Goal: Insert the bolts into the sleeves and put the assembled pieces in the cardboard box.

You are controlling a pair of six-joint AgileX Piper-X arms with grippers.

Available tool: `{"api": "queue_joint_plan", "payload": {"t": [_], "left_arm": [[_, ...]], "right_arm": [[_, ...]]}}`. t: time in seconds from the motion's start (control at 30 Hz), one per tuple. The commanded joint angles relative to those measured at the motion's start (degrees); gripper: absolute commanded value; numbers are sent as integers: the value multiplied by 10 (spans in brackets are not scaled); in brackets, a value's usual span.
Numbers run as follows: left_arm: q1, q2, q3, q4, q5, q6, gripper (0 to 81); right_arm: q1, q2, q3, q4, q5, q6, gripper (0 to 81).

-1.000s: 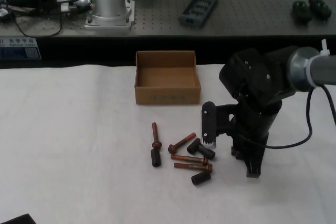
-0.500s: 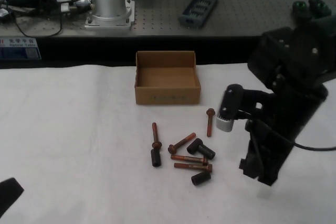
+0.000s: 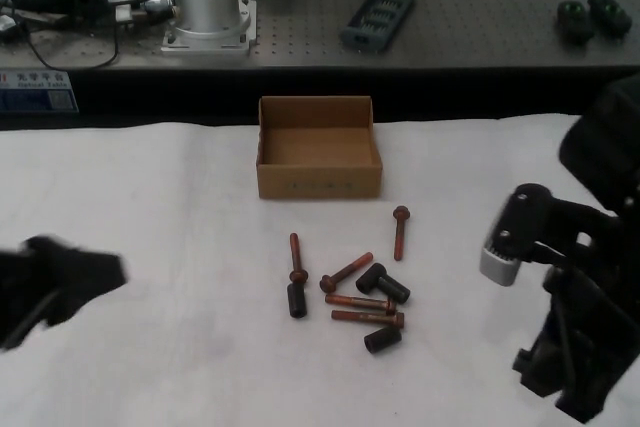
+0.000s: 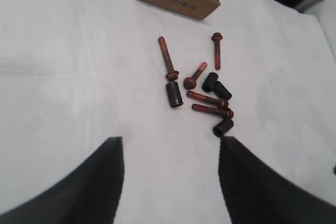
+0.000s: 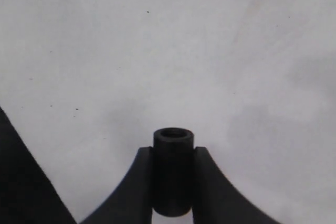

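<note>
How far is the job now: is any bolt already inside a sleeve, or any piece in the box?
Done: nothing. The brown cardboard box looks empty; five reddish metal bolts lie bare on the white cloth. In hand: the right gripper is shut on one black cylindrical sleeve; the left gripper is open and empty. Left: every insertion, then boxing.
</note>
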Motion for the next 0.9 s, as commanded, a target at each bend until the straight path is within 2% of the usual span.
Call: {"api": "queue_joint_plan", "payload": {"t": [0.0,0.17,0.37,0.47,0.57,0.73,0.87], "left_arm": [[-38,54,-54,-4,-41,14,405],[-102,187,-133,-4,-44,120,388],[-109,307,-216,-4,-45,125,265],[-110,347,-251,-4,-77,82,268],[-109,380,-280,-4,-98,28,316],[-113,438,-319,-4,-99,-54,351],[-130,478,-343,-4,-99,-65,348]], "right_arm": [[-4,-14,1,6,-11,6,28],[-4,-64,2,9,-11,29,28],[-4,-108,2,34,-11,48,28],[-4,-121,4,47,-11,51,28],[-4,-130,4,52,-11,51,28],[-4,-130,5,51,-11,59,28],[-4,-130,5,51,-11,59,28]]}}
